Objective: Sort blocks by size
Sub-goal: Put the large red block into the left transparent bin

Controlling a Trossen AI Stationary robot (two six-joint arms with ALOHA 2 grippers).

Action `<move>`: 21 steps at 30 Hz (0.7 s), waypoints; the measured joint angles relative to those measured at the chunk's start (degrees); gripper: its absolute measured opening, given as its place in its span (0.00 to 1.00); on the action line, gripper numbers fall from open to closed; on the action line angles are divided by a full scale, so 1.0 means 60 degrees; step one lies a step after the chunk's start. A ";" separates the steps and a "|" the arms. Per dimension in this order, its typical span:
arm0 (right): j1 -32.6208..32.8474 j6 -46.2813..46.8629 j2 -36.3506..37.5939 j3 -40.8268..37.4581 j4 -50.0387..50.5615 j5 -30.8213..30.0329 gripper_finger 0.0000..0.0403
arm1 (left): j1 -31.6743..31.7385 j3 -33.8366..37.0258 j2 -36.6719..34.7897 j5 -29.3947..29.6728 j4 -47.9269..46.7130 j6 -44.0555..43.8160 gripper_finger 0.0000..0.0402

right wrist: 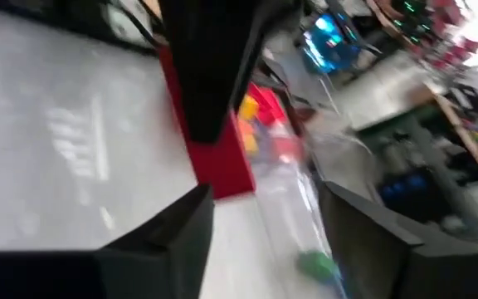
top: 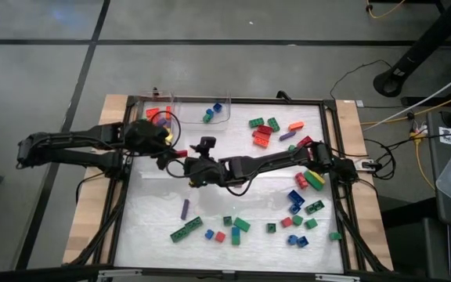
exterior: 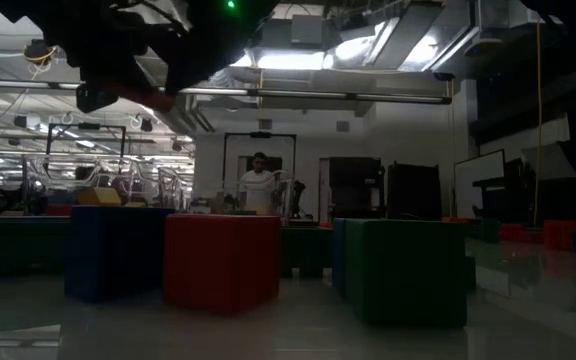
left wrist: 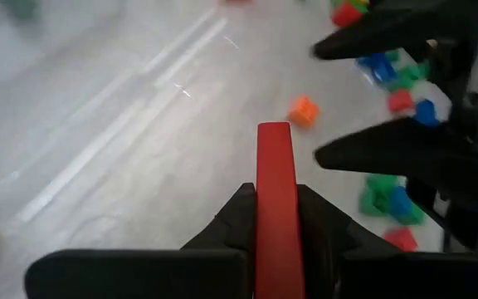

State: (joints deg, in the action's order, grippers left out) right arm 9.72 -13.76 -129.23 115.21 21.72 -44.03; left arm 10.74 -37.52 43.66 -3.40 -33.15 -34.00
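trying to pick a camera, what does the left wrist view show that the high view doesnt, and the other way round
Only the left wrist view shows the left pincer shut on a long red block, with an orange block lying beyond it. Only the high view shows the whole table: two clear bins at the far edge, a purple block, a long green block, and both arms meeting near the middle. Both show the right pincer open close to the left one, and loose blocks scattered on the white surface.

Long red block (left wrist: 275, 208) pinched in left hand (left wrist: 276, 218); other blocks (top: 276, 225) scattered across table.
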 joint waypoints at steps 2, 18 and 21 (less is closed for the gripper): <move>0.0018 0.0268 0.0000 0.0075 0.0563 -0.0177 0.62 | 0.0175 0.0000 -0.0010 0.0294 0.0004 0.0034 0.10; 0.0127 0.6114 -0.0008 -0.0131 0.8152 0.4390 0.60 | 0.2652 -0.0004 -0.0237 0.3751 -0.0142 0.3044 0.11; 0.0124 0.5134 -0.0021 -0.0630 0.8392 0.4476 0.60 | 0.3064 -0.0004 -0.0237 0.3745 -0.0317 0.3242 0.12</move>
State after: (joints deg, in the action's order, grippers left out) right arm 10.46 17.04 -129.36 111.43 72.07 -17.17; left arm 29.13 -37.54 42.24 19.07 -35.05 -14.55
